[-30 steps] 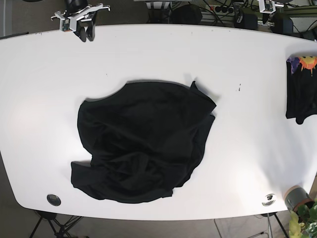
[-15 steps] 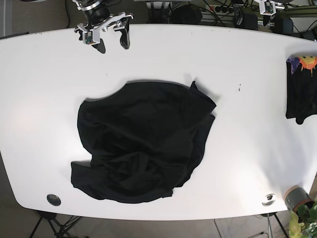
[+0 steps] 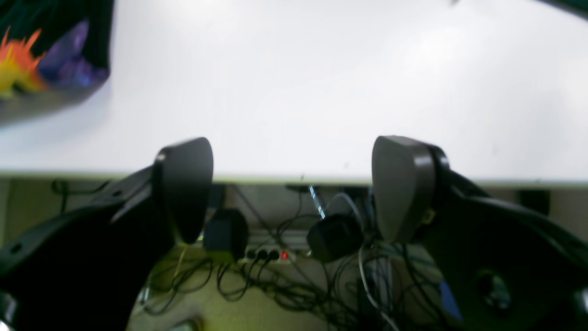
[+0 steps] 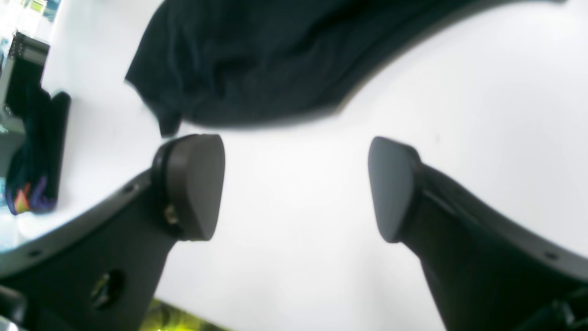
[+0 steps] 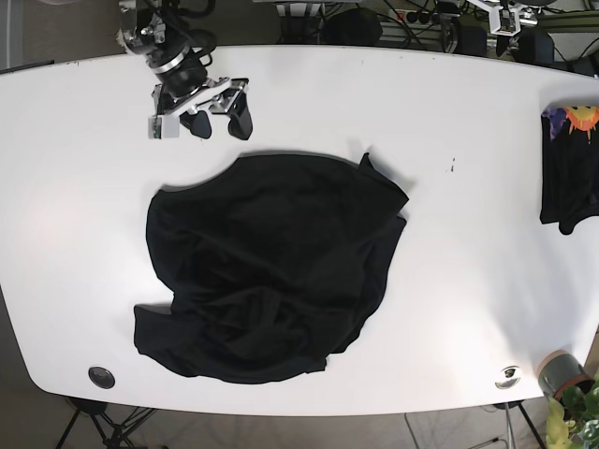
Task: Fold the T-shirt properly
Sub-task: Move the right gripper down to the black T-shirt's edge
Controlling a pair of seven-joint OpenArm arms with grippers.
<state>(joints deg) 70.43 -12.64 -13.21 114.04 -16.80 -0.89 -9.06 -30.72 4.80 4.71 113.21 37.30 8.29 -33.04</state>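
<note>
A black T-shirt (image 5: 271,271) lies crumpled in the middle of the white table (image 5: 468,281). My right gripper (image 5: 221,123) hovers open just behind the shirt's far edge, holding nothing. In the right wrist view the shirt (image 4: 275,55) fills the top, beyond the right gripper (image 4: 294,184), whose fingers stand wide apart over bare table. My left gripper (image 3: 294,184) is open and empty at the table's back edge. In the base view only a part of that arm (image 5: 506,13) shows at the top right.
A folded dark garment with a colourful print (image 5: 568,168) lies at the table's right edge, also seen as a folded garment (image 3: 46,59) in the left wrist view. A power strip and cables (image 3: 266,253) hang behind the table. A grey pot (image 5: 562,372) stands at the front right.
My right gripper has moved from the back left edge of the table forward and right, close to the shirt's far edge. The shirt has not moved.
</note>
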